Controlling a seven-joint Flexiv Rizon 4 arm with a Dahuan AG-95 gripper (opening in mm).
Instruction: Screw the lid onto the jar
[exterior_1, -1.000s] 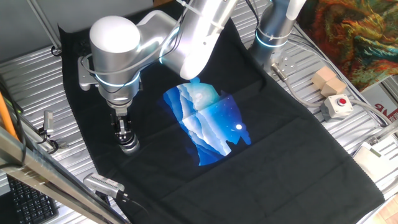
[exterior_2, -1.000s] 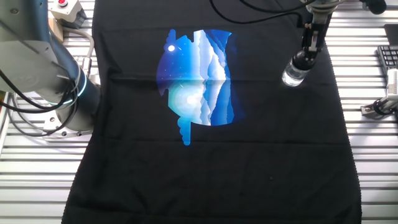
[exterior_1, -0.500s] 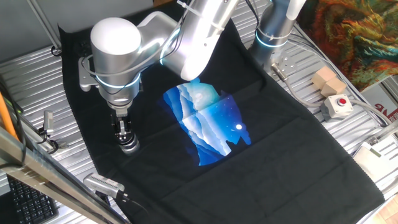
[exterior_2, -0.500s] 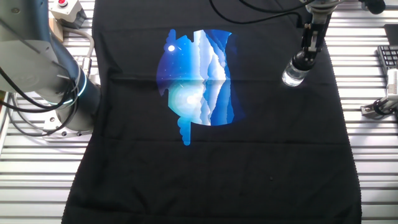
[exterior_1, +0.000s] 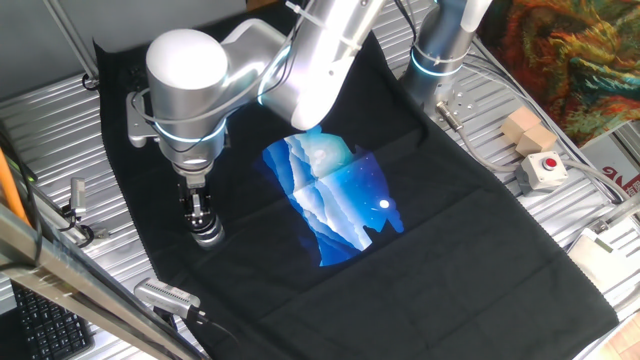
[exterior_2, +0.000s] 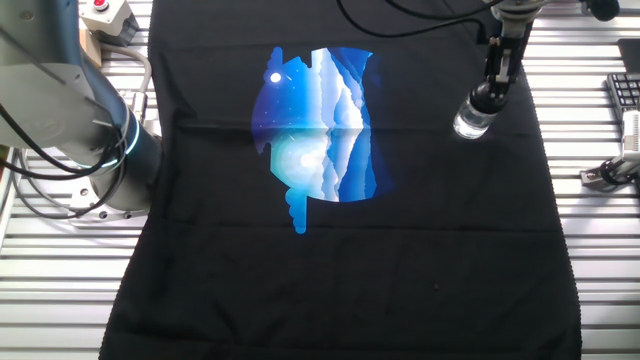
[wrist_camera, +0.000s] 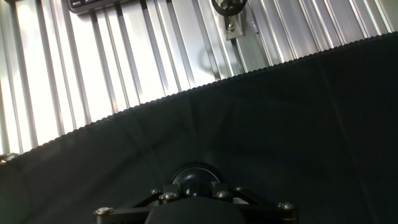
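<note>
Fingers (exterior_2: 487, 92) point straight down, pinched narrow around the tiny dark round lid (exterior_2: 480, 101), likely so a wrist turn threads it. Largest first: ribbed metal tabletop (exterior_2: 600, 250), black cloth with blue mountain print (exterior_2: 400, 260), then the small squat clear glass jar (exterior_2: 471, 122) standing upright near the cloth's edge, lid seated on its mouth, seemingly mid-screwing.

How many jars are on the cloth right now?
1. The jar stands on the black cloth near its edge, directly under the gripper, with the lid on top.
</note>
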